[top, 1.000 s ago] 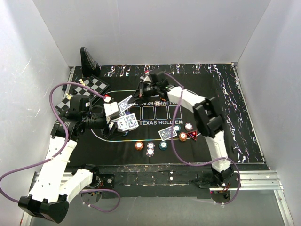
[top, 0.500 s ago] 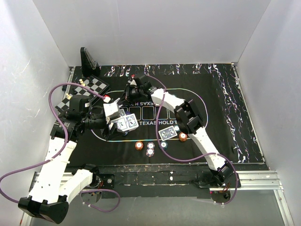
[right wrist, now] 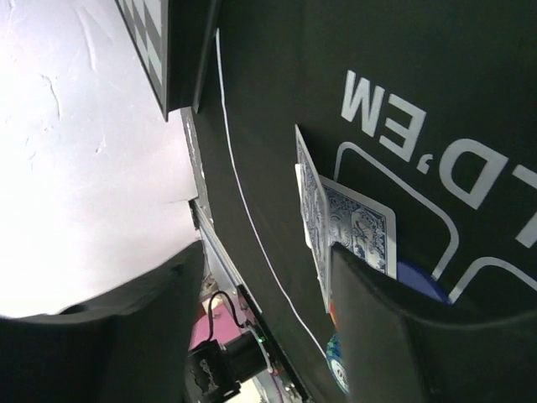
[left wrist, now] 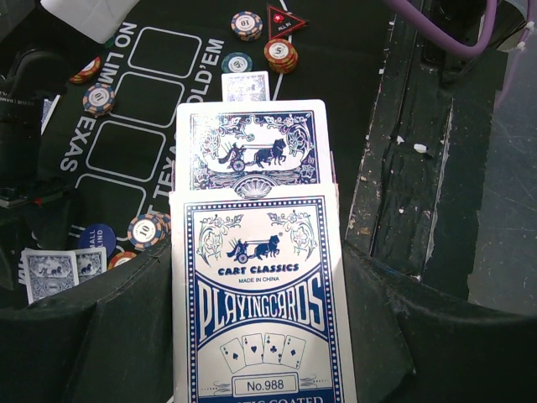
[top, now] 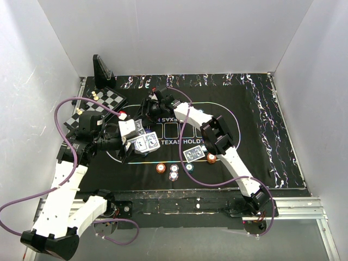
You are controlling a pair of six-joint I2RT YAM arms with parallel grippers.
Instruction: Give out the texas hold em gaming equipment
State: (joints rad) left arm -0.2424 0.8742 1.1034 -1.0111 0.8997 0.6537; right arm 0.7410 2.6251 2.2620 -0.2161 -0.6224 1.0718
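My left gripper is shut on a blue-and-white playing-card box, and a deck of cards sticks out of its top. My right gripper stands open low over the far-left end of the mat. One card leans on edge against its right finger, and a second card lies flat beside it. The left wrist view has those two cards next to a blue chip and a striped chip. Another card lies near the front chips.
The chessboard with pieces sits at the far left, a black stand behind it. On the black mat lie an orange chip stack, a red triangle marker, a teal chip and further chips.
My right gripper came down low over the mat's left end and opened its jaws there. The left gripper kept its hold on the card box and barely shifted.
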